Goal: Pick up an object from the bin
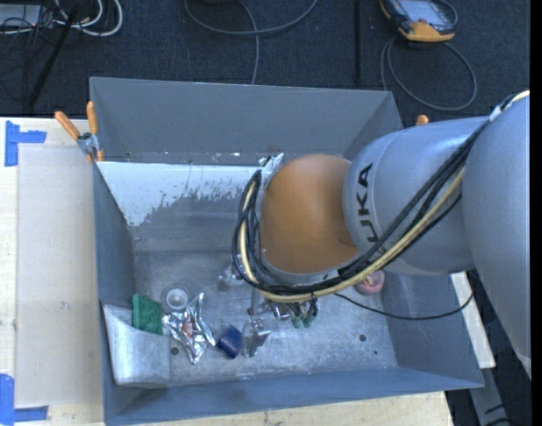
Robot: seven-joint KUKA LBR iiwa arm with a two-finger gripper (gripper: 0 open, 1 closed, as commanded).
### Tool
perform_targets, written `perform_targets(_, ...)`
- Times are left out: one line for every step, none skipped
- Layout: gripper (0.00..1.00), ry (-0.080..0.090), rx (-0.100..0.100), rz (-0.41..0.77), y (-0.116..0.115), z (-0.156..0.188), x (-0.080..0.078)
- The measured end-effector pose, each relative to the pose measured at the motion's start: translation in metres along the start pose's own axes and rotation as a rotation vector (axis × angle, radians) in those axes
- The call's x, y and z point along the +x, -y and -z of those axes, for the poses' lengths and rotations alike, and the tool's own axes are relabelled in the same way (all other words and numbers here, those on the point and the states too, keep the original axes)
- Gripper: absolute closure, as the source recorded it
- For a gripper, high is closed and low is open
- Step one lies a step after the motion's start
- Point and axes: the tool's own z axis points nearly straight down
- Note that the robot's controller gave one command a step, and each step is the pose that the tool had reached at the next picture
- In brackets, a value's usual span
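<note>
Low in bin (164,131), hand (256,330) just beside small blue object (228,341) near front wall. Cannot tell how open, or whether holding anything. Could close off-centre and shove it against crumpled foil (189,328).

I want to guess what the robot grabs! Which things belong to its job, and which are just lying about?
Job: gripper; grey bin; small blue thing right beside the gripper, maybe the likeliest pick.
Lying about: green block; silver round cap; crumpled foil wrapper; pink thing, far right.
</note>
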Motion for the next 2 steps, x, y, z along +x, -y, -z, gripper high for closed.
perform_targets(0.00,0.002,0.000,0.161,-0.0085,-0.0683,-0.0097)
perform_targets(1.00,-0.001,-0.001,0.158,-0.0082,-0.0659,-0.0100)
